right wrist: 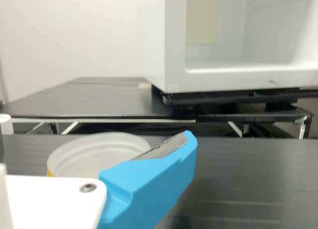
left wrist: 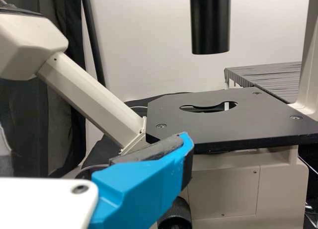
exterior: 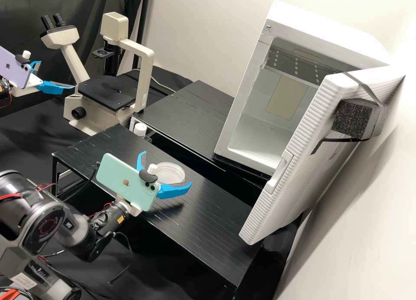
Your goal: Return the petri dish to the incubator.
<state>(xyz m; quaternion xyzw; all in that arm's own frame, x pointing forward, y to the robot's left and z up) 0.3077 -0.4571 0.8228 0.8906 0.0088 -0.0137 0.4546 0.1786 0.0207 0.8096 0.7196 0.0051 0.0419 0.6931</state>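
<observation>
The petri dish (exterior: 174, 175) is seen on the black worktop (exterior: 208, 213), flanked by the wide-open right hand (exterior: 168, 168). Pickup is judged the current step; a secure grip, then a lift toward the open incubator (exterior: 312, 33), is called for. The left hand (exterior: 57, 74) is also opened.

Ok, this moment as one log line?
Right blue-fingered gripper: open by clear round dish | dish: on black slatted table | white boxy incubator: open

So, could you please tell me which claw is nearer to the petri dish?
The right one. The right claw is open close by the petri dish on the black stand, while the left claw is well away from it, beside the microscope.
</observation>
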